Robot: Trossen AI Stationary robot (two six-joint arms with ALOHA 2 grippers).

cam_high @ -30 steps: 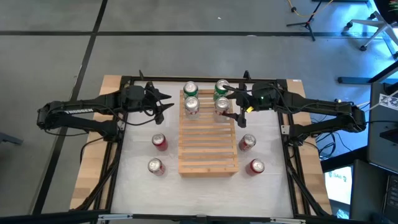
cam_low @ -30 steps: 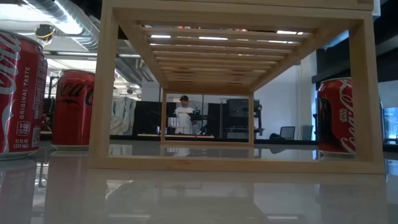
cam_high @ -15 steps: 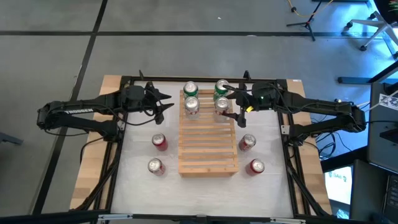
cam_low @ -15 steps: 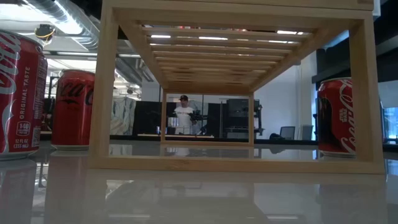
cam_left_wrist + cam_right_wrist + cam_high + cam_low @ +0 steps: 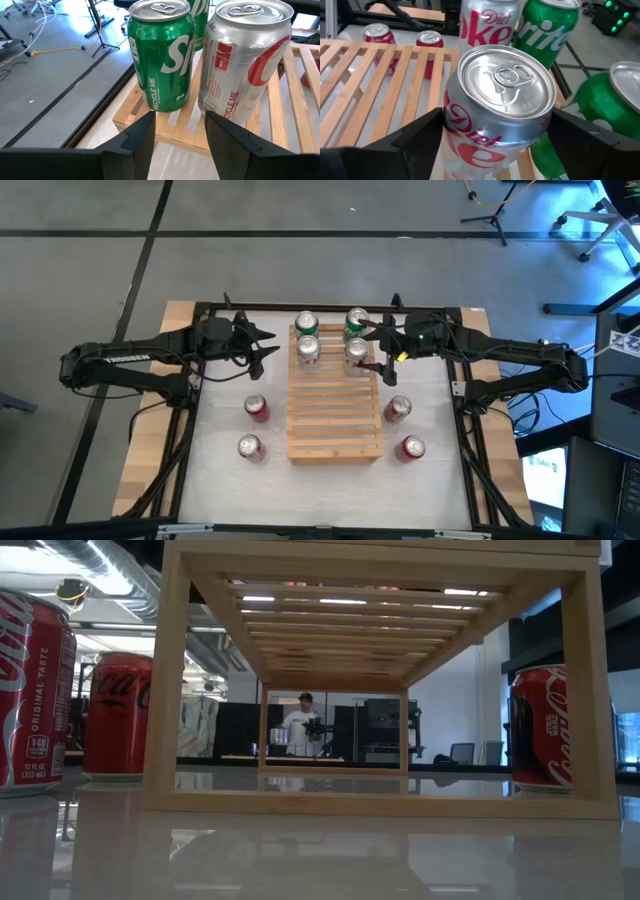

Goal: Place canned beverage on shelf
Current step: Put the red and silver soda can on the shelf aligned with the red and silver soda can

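The pale slatted shelf (image 5: 335, 405) stands mid-table. On its far end stand two green cans (image 5: 307, 325) (image 5: 356, 320) and a silver can (image 5: 309, 350). A second silver Diet Coke can (image 5: 357, 348) is upright at the shelf's far right, between the fingers of my right gripper (image 5: 366, 348), which is shut on it. My left gripper (image 5: 268, 350) is open and empty just off the shelf's far left corner. Its wrist view shows a green can (image 5: 161, 55) and a silver can (image 5: 245, 60) ahead. My right gripper pinches the silver can's round wall (image 5: 451, 125) between its two fingers (image 5: 420, 137), a little below the rim. The fingers come level from the table's right side. The can is upright over the shelf's slats; its base is out of view.
Four red cans stand on the white tabletop, two left of the shelf (image 5: 257, 408) (image 5: 249, 447) and two to its right (image 5: 398, 408) (image 5: 411, 448). The shelf's near half is bare slats. A person (image 5: 305, 725) stands in the room behind.
The person in the room behind has shifted a little to the right. Both arms and all the cans have kept still.
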